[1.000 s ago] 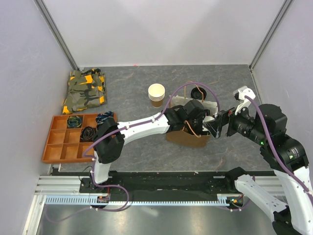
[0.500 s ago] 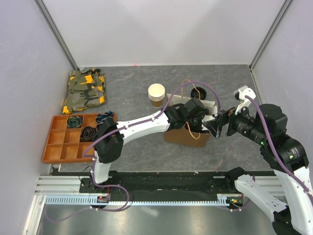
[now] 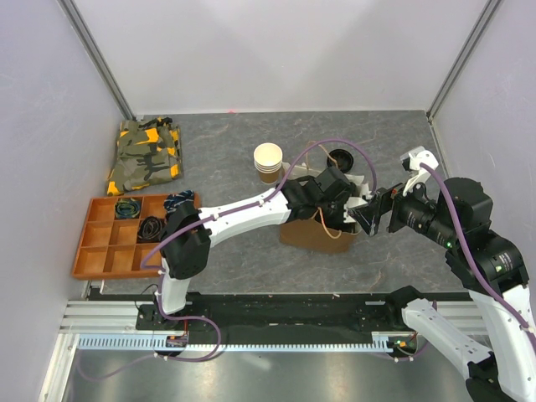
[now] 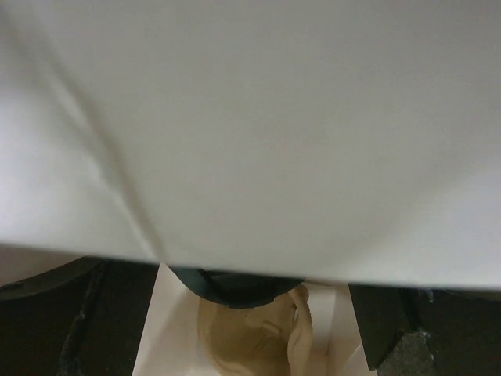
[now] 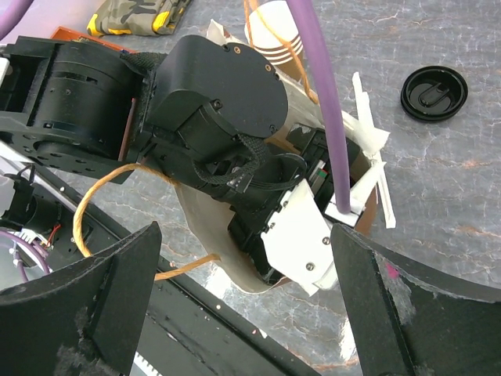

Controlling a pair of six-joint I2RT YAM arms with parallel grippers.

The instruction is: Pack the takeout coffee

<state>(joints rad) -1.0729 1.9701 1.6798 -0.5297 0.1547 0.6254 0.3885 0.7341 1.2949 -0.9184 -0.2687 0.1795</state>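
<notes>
Down inside the brown paper bag (image 3: 306, 236) with the left pincer (image 3: 335, 214), fingers (image 4: 407, 333) spread wide, nothing seen gripped. Just right of the bag with the right pincer (image 5: 244, 235), also wide open and empty, pointed at the bag mouth. Deep in the bag, a dark rounded shape (image 4: 235, 286) above something tan; cannot tell if takeout coffee. Behind the bag, on the surface (image 3: 226, 142), a loose black lid (image 3: 339, 157). Behind-left of the bag, a stack of cups (image 3: 268, 161). Far left of the bag, an orange tray (image 3: 79, 251).
</notes>
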